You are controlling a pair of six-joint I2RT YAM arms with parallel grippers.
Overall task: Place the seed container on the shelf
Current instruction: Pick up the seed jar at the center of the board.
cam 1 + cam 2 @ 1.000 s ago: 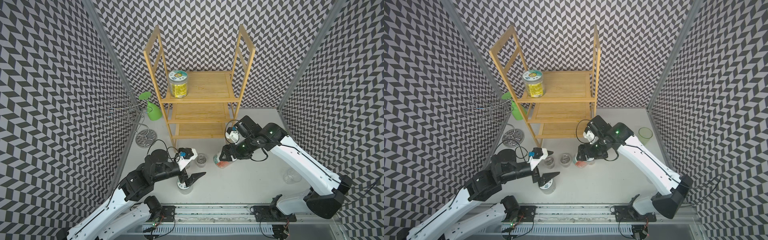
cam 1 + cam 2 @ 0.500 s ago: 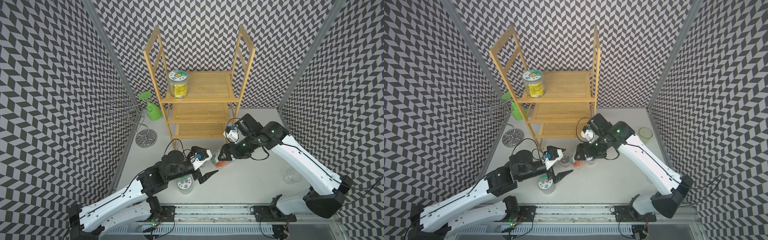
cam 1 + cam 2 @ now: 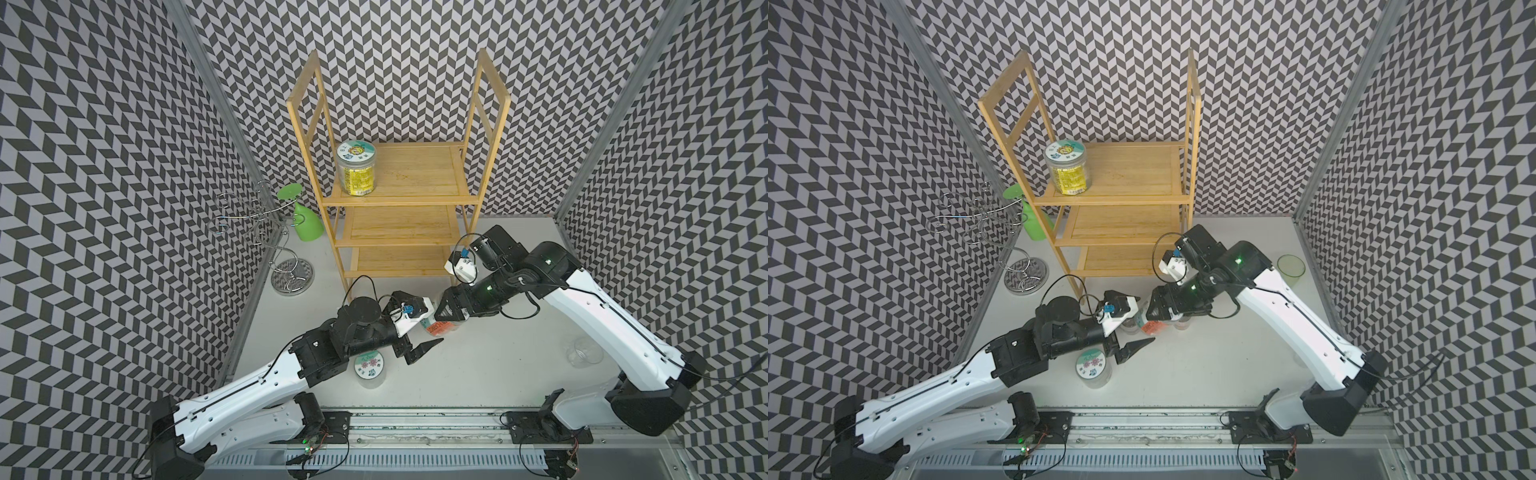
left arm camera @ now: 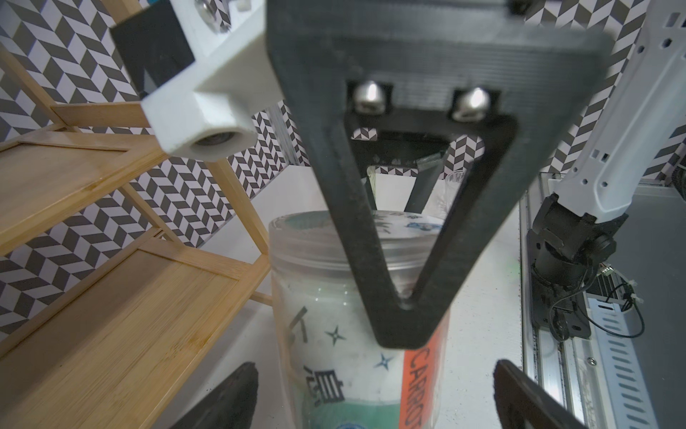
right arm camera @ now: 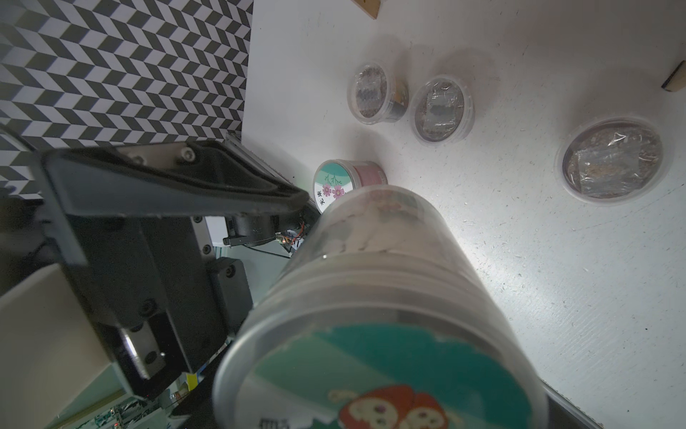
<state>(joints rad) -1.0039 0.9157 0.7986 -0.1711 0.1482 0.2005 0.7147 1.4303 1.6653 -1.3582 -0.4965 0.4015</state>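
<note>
right tool (image 3: pixel 446 311) clamped on seed container (image 3: pixel 441 329); left tool (image 3: pixel 429 331) released, right beside it

Both top views: the container is off the shelf (image 3: pixel 415 174), at about 5 o'clock of it, near the bottom tier's front right leg, over the tabletop (image 3: pixel 498 365) (can't tell if its base touches). The right tool reaches in from 3 o'clock, the left tool from 8 o'clock. Left wrist view: left jaws are spread wide either side of the container's lower body, with gaps on both sides. One right finger (image 4: pixel 352 241) lies across its upper side. Yellow-label jar (image 3: pixel 355 168) sits on the top tier at the 9 o'clock edge. Flower-lid jar (image 3: pixel 369 363) is on the tabletop at 8 o'clock of the container.
</note>
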